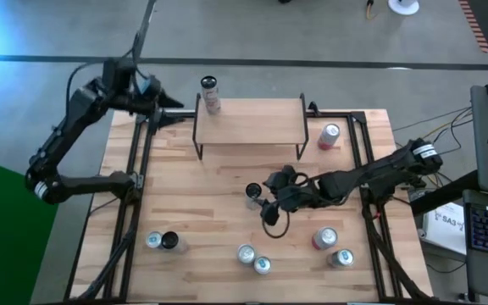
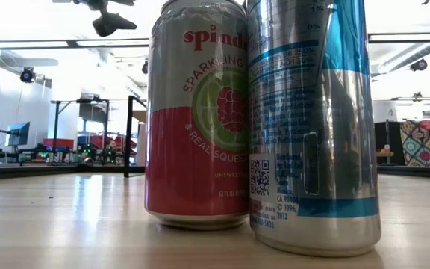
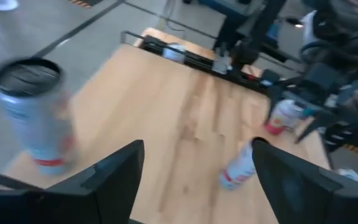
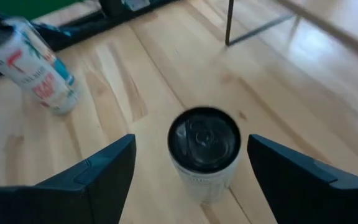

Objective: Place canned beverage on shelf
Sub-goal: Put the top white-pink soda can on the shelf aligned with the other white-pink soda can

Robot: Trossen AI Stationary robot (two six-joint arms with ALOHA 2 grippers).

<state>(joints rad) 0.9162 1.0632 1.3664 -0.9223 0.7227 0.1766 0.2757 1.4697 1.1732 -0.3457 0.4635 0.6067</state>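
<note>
item: slim upright aluminium can with a dark lid (image 4: 204, 152), standing on the light wood tabletop (image 1: 219, 212) in front of the low wood-topped wire-legged shelf (image 1: 248, 121). rigid, thin-walled, smooth and likely slippery; probably best taken across mid-body. right gripper (image 4: 191, 177) open, empty, straddling it. left gripper (image 3: 197, 180) open, empty, beside a white can (image 1: 211, 93) at the shelf's left end.

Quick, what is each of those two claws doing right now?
Left gripper: open, holding nothing.
Right gripper: open around an upright dark-topped silver can, not gripping.
</note>
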